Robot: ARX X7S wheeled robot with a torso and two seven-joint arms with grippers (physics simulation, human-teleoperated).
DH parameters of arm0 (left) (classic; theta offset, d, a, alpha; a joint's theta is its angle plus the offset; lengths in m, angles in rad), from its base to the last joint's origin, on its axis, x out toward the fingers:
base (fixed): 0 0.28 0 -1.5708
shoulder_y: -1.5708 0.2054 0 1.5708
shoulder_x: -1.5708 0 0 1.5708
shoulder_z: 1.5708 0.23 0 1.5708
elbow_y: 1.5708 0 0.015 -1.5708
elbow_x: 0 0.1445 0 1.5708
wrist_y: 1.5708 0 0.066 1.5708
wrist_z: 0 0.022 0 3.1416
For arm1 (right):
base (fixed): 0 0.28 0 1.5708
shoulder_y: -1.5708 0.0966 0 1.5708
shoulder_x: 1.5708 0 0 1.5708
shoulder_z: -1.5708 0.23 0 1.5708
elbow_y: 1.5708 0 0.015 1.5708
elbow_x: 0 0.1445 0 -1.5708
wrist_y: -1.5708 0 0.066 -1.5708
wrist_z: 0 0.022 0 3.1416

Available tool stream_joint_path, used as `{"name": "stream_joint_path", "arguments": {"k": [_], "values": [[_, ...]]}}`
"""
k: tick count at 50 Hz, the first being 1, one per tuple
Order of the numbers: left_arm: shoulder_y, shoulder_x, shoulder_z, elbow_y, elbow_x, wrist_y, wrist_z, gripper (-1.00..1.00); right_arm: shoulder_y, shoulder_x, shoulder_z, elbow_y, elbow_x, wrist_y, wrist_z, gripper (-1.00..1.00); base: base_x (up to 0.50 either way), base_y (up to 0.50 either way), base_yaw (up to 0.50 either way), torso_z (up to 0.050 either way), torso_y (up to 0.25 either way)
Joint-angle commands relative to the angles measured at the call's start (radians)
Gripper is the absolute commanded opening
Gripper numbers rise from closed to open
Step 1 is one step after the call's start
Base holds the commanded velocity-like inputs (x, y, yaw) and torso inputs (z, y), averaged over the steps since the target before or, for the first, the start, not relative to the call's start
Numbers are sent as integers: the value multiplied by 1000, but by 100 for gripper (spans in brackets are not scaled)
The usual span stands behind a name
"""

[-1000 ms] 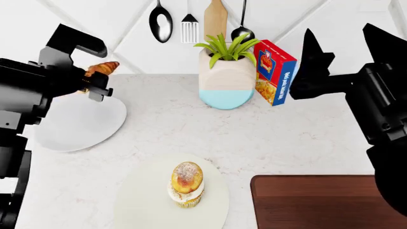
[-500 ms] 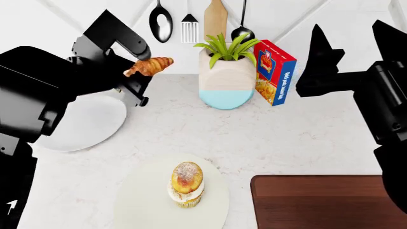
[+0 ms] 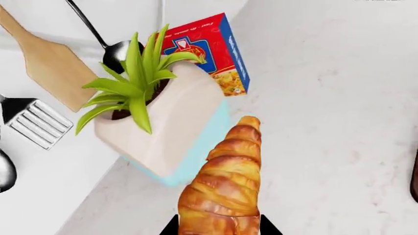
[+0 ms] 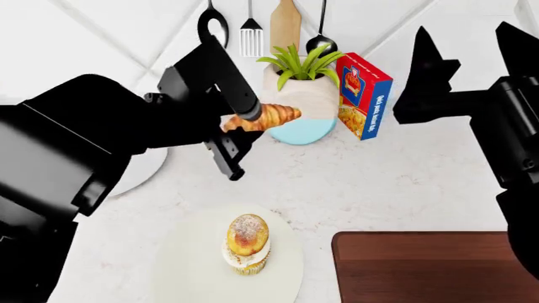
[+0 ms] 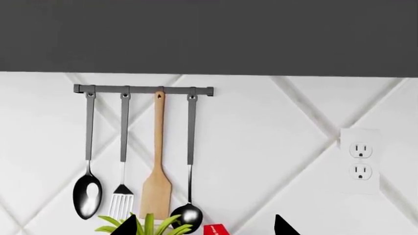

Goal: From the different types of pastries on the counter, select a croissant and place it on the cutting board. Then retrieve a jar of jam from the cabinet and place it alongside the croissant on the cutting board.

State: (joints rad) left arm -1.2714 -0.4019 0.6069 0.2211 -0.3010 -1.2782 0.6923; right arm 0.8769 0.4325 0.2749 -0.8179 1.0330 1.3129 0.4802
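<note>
My left gripper [image 4: 244,120] is shut on the golden-brown croissant [image 4: 267,116], held in the air over the white counter [image 4: 404,170], just in front of the plant pot. In the left wrist view the croissant [image 3: 225,183] sticks out from between the black fingertips [image 3: 171,227]. The cupcake [image 4: 247,243] stands on a pale round plate [image 4: 189,265] near the front. A corner of the dark reddish-brown cutting board [image 4: 430,268] lies at the front right. My right gripper [image 4: 476,44] hangs high at the right, open and empty; in its wrist view the right gripper [image 5: 205,226] faces the wall. The jar of jam is out of view.
A plant in a white and blue pot [image 4: 299,104] and a red box [image 4: 364,95] stand at the back of the counter. Utensils [image 5: 156,161] hang from a wall rail. A second white plate [image 4: 139,167] lies at the left, mostly behind my left arm. An outlet [image 5: 359,161] is on the wall.
My left arm has carried the croissant to the right and forward, from above the left plate to just in front of the plant pot. The right arm has barely shifted.
</note>
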Motion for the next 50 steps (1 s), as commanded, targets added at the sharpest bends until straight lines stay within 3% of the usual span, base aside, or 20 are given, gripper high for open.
{"name": "stream_joint_path", "arguments": {"k": [1,23,50], "values": [[13,36,16,77,-43,-15,17,-100,6,2,-3,5,10,-8,9,100,0,0,0,0,0],[125,182,-64,105,-145,41,24,-100,-28,7,-23,13,-8,-57,1,100,0,0,0,0,0],[222,241,17,132,-189,90,27,-100,-42,16,-31,17,-1,-83,10,100,0,0,0,0,0]]}}
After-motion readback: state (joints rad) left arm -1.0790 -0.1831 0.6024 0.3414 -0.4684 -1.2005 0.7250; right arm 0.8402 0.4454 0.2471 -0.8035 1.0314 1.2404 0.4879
